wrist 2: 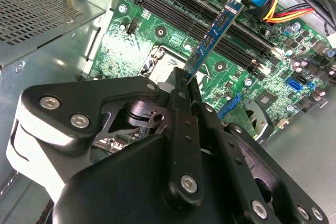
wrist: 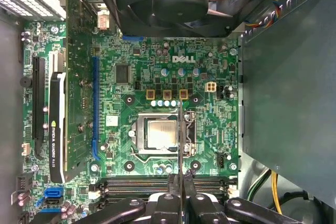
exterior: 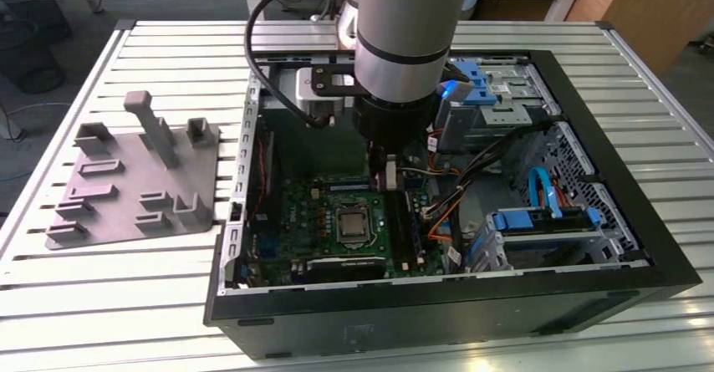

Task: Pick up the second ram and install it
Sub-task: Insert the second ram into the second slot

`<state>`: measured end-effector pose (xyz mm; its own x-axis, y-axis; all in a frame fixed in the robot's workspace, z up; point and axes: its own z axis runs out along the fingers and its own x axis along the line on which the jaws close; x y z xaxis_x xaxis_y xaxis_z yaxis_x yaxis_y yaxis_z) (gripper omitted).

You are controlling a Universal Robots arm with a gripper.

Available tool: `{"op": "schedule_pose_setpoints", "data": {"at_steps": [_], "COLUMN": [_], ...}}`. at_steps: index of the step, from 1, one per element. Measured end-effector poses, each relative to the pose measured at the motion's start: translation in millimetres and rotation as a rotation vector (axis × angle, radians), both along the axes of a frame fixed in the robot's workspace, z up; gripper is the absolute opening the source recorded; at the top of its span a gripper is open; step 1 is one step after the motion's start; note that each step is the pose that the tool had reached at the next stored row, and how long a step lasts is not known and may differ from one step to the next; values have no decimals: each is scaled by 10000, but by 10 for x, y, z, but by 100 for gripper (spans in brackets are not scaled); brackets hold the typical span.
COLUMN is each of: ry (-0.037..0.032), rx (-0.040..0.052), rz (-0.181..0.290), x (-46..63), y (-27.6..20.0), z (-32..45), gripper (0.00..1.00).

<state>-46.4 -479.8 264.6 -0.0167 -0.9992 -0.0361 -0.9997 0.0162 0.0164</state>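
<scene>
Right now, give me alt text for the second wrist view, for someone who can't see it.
A black gripper, jaws shut, holds a thin bluish-green memory stick on edge over the long black slots of a green motherboard.

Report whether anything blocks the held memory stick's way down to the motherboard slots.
Nothing visible does. The thin bluish-green memory stick is clamped in the hand, close above the long black motherboard slots, with no part lying across them. The orange and yellow cables lie alongside the slots, off to their right.
</scene>
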Motion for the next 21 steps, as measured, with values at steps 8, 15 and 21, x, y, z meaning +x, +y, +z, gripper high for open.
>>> {"op": "schedule_pose_setpoints", "data": {"at_steps": [8,15,21], "ry": [0,0,1], "rx": [-3,-7,-9], "rz": [-703,-1971,-2942], "x": [0,0,0], "y": [0,0,0], "z": [0,-4,-8], "gripper": [14,14,14]}}
